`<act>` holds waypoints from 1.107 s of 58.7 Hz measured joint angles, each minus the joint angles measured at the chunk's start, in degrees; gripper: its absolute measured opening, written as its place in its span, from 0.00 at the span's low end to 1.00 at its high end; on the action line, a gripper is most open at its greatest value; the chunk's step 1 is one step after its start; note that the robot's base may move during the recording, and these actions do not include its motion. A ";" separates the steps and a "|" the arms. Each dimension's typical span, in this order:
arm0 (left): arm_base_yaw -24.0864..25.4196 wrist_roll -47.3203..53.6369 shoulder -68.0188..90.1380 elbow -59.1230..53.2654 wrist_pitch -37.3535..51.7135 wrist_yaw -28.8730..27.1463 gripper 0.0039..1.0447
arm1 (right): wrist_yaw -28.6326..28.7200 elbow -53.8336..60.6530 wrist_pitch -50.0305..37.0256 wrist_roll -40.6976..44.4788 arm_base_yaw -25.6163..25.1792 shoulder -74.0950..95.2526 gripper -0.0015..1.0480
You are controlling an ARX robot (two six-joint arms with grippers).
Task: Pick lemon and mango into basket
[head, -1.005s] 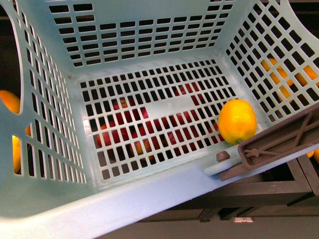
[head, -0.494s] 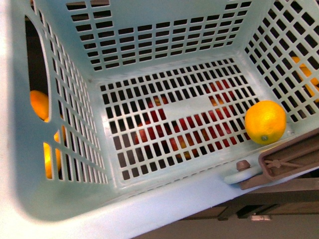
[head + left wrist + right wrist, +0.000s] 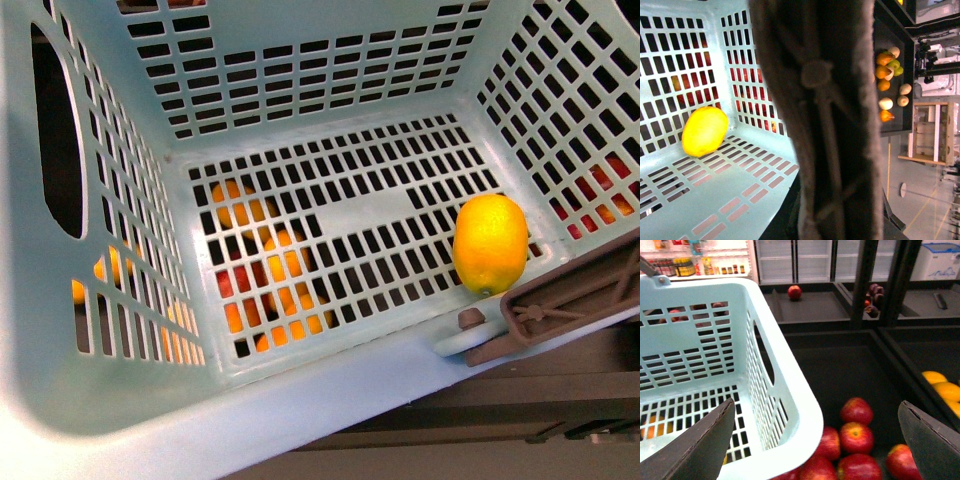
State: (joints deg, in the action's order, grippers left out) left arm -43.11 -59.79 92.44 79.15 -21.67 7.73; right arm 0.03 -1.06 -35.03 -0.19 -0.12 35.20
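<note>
The light teal basket [image 3: 330, 385] fills the front view, and the lemon [image 3: 490, 243] lies on its slotted floor against the near wall, beside the brown handle [image 3: 570, 305]. In the left wrist view that handle [image 3: 825, 125] stands right before the camera and hides my left gripper, which is shut on it; the lemon [image 3: 705, 131] rests in the basket [image 3: 740, 200] beyond. My right gripper [image 3: 812, 440] is open and holds nothing, hanging over the basket's corner rim [image 3: 790, 405]. Orange-yellow fruit [image 3: 265, 270] shows in bits through the floor slots; I cannot tell whether it is the mango.
Red apples [image 3: 855, 440] lie in a dark bin under the right gripper, with orange fruits [image 3: 940, 385] in the bin beside it behind a black divider [image 3: 900, 365]. More red fruit [image 3: 600, 195] shows through the basket's right wall. A far shelf holds mixed fruit [image 3: 887, 75].
The basket has shifted sideways: red apples that showed under its floor are now beyond its right wall, and orange-yellow fruit shows below. The lemon rolled a little along the near wall.
</note>
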 joint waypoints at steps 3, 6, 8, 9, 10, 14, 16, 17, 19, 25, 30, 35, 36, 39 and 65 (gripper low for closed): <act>0.00 0.04 0.00 0.00 0.00 0.00 0.05 | -0.07 0.00 0.00 0.00 0.00 0.00 0.92; 0.00 0.00 -0.02 0.00 0.00 0.00 0.05 | -0.11 0.02 -0.02 0.00 0.02 0.00 0.92; 0.00 0.00 -0.02 0.00 0.00 -0.09 0.05 | -0.04 0.02 -0.02 0.02 0.02 0.00 0.92; 0.00 0.00 -0.02 0.00 0.00 -0.11 0.05 | 0.02 0.02 0.00 0.00 0.02 0.00 0.92; 0.00 -0.02 -0.02 0.00 0.00 -0.11 0.05 | -0.13 0.02 -0.02 0.00 0.02 0.00 0.92; 0.04 0.04 -0.02 0.00 0.00 -0.46 0.05 | -0.04 0.02 0.00 0.00 0.02 0.00 0.92; 0.04 0.07 -0.02 0.00 0.00 -0.46 0.05 | -0.13 0.02 0.00 0.02 0.02 0.00 0.92; 0.04 0.11 -0.02 0.00 0.00 -0.46 0.05 | 0.02 0.02 0.00 0.02 0.02 0.00 0.92; 0.04 0.11 -0.02 0.00 0.00 -0.42 0.05 | -0.07 0.02 0.00 0.02 0.02 0.00 0.92; 0.02 0.11 -0.02 0.00 0.00 -0.20 0.05 | -0.04 0.02 0.00 0.00 0.02 0.00 0.92; 0.04 0.04 -0.02 0.00 0.00 -0.11 0.05 | -0.04 0.02 0.00 0.00 0.02 0.07 0.92; 0.02 0.09 -0.04 0.00 0.00 -0.13 0.05 | -0.17 0.02 0.00 0.04 0.02 0.04 0.92; 0.02 0.09 -0.04 0.00 0.00 -0.09 0.05 | 0.04 0.02 0.00 0.02 0.02 0.04 0.92; 0.02 0.09 -0.04 0.00 0.00 -0.11 0.05 | -0.04 0.02 0.00 0.02 0.02 0.04 0.92; 0.04 0.24 -0.15 0.00 0.00 -0.15 0.05 | -0.07 0.02 -0.02 0.00 0.07 -0.04 0.92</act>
State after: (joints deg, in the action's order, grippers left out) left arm -43.07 -59.55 92.29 79.15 -21.67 7.57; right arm -0.03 -1.04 -35.05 -0.19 -0.05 35.16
